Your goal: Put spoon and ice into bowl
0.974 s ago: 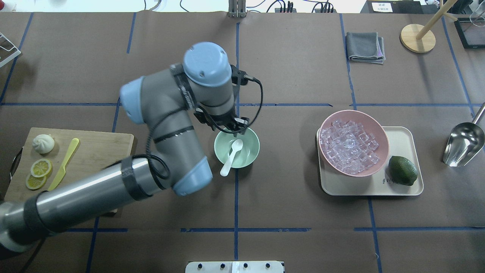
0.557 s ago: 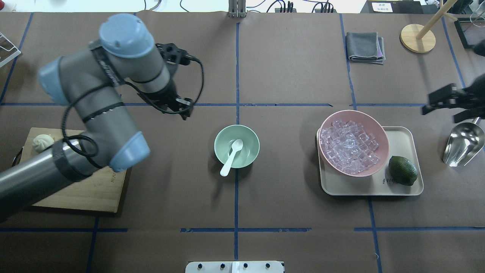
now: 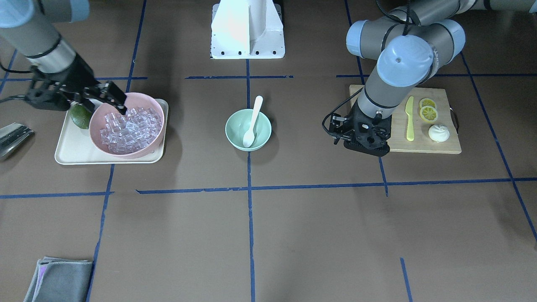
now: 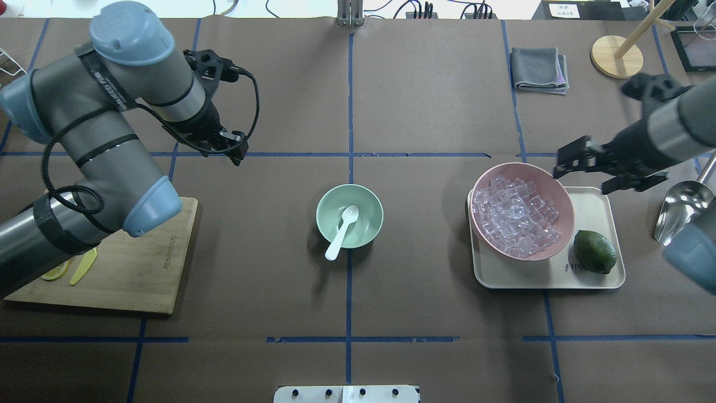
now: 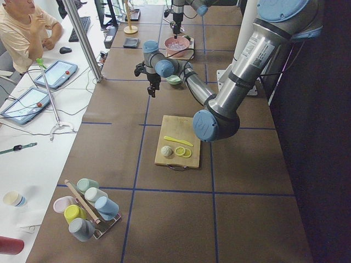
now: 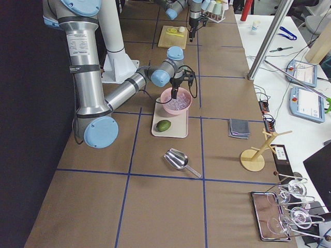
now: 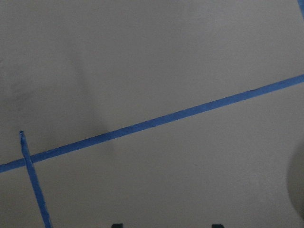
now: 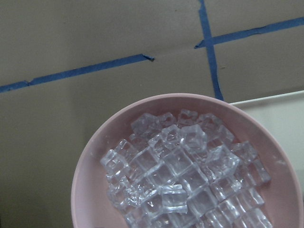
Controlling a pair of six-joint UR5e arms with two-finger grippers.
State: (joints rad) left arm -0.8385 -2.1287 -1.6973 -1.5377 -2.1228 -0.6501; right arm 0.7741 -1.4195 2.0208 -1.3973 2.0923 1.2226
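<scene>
The white spoon (image 4: 342, 224) lies in the mint-green bowl (image 4: 373, 205) at the table's middle, scoop inside and handle over the near rim; it also shows in the front view (image 3: 253, 119). The ice (image 4: 514, 215) fills the pink bowl (image 4: 565, 196), seen close in the right wrist view (image 8: 185, 175). My left gripper (image 4: 238, 150) is open and empty, over bare table to the far left of the mint bowl. My right gripper (image 4: 582, 176) is open and empty, just above the pink bowl's far right rim.
The pink bowl and an avocado (image 4: 594, 252) sit on a beige tray (image 4: 593, 280). A metal scoop (image 4: 685, 210) lies to its right. A cutting board (image 4: 140, 268) with a yellow-green knife (image 3: 409, 119), lemon slices and a bun is at left. A grey cloth (image 4: 540, 68) lies at the back.
My left gripper has pulled up and away from the mint bowl to the far left, leaving the spoon in it. My right arm has come in from the right to the pink bowl.
</scene>
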